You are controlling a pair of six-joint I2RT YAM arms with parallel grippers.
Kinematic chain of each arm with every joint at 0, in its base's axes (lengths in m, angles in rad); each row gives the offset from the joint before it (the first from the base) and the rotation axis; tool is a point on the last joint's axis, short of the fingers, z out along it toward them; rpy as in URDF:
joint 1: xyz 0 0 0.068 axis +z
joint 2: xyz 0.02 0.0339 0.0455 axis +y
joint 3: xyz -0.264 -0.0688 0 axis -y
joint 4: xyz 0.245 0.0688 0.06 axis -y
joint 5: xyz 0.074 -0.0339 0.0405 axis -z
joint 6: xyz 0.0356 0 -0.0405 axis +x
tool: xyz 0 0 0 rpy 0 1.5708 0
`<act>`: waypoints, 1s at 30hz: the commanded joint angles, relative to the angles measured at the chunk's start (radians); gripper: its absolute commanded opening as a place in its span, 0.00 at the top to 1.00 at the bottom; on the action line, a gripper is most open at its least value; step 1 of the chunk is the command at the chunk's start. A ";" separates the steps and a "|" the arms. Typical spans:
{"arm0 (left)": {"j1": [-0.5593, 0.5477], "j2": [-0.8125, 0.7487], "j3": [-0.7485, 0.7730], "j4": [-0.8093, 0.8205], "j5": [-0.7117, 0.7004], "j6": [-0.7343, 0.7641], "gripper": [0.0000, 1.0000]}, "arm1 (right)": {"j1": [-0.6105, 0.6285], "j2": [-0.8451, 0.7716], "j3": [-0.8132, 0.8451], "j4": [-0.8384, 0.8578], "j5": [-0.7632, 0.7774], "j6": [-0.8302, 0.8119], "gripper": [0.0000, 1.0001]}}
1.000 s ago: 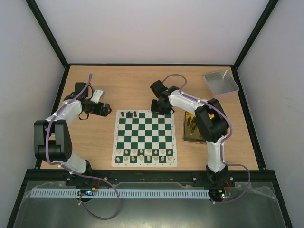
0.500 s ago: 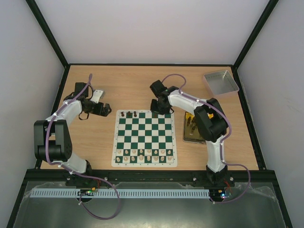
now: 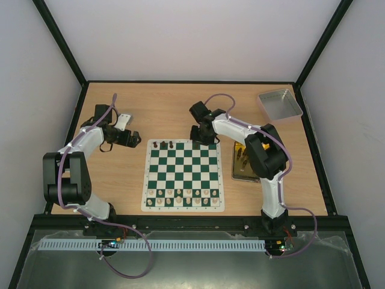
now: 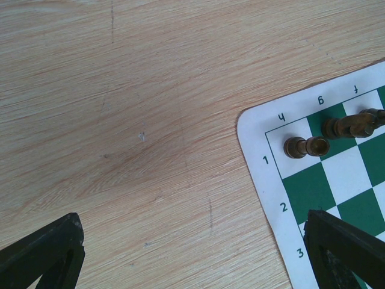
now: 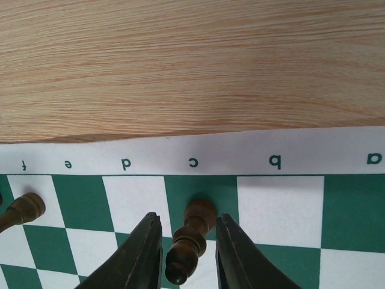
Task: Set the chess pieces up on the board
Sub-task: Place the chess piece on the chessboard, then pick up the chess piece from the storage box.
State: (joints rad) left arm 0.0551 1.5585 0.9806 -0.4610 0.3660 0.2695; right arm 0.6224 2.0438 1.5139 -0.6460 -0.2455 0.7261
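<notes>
The board (image 3: 146, 174) lies flat at the table's centre. Three dark chess pieces (image 3: 163, 144) stand on its far row at the left. My right gripper (image 3: 201, 139) hangs over the far edge, open. In the right wrist view its fingers (image 5: 141, 253) flank a dark piece (image 5: 191, 241) that stands on the c square, with a gap on each side. Another dark piece (image 5: 24, 209) sits further left. My left gripper (image 3: 137, 139) is open over bare wood beside the board's corner (image 4: 258, 156), apart from the three dark pieces (image 4: 305, 146) there.
A gold tin (image 3: 245, 161) holding more dark pieces lies right of the board. A grey tray (image 3: 280, 104) sits at the far right corner. Pale pieces (image 3: 183, 195) fill the board's near rows. A small white bracket sits on the left arm's wrist.
The right wrist has shifted very slightly to the left. The left arm and the pieces on the board have not moved.
</notes>
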 commanded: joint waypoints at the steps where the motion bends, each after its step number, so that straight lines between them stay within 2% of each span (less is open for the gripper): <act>1: -0.005 0.006 -0.009 0.003 0.007 0.011 0.01 | 0.007 -0.006 0.024 -0.007 0.015 0.007 0.76; 4: -0.005 0.005 -0.008 0.002 0.007 0.010 0.01 | 0.006 -0.035 0.035 -0.023 0.061 0.002 0.74; 8: -0.005 0.005 -0.008 0.000 0.004 0.010 0.01 | 0.003 -0.126 0.021 -0.042 0.168 -0.004 0.61; 10: -0.005 0.005 -0.008 0.001 0.004 0.010 0.01 | -0.011 -0.188 -0.011 -0.049 0.209 0.001 0.59; 17: -0.005 0.006 -0.007 0.000 0.005 0.010 0.01 | -0.156 -0.427 -0.273 -0.035 0.228 0.011 0.67; 22: -0.006 0.008 -0.006 -0.001 0.004 0.010 0.01 | -0.271 -0.564 -0.429 -0.039 0.231 -0.008 0.68; 26: -0.005 0.007 -0.007 -0.003 0.005 0.010 0.01 | -0.349 -0.602 -0.492 -0.030 0.200 -0.027 0.68; 30: -0.005 0.006 -0.009 -0.004 0.005 0.012 0.01 | -0.364 -0.594 -0.519 -0.010 0.178 -0.023 0.68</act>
State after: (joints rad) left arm 0.0551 1.5585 0.9806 -0.4610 0.3656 0.2695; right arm 0.2653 1.4658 1.0199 -0.6624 -0.0536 0.7143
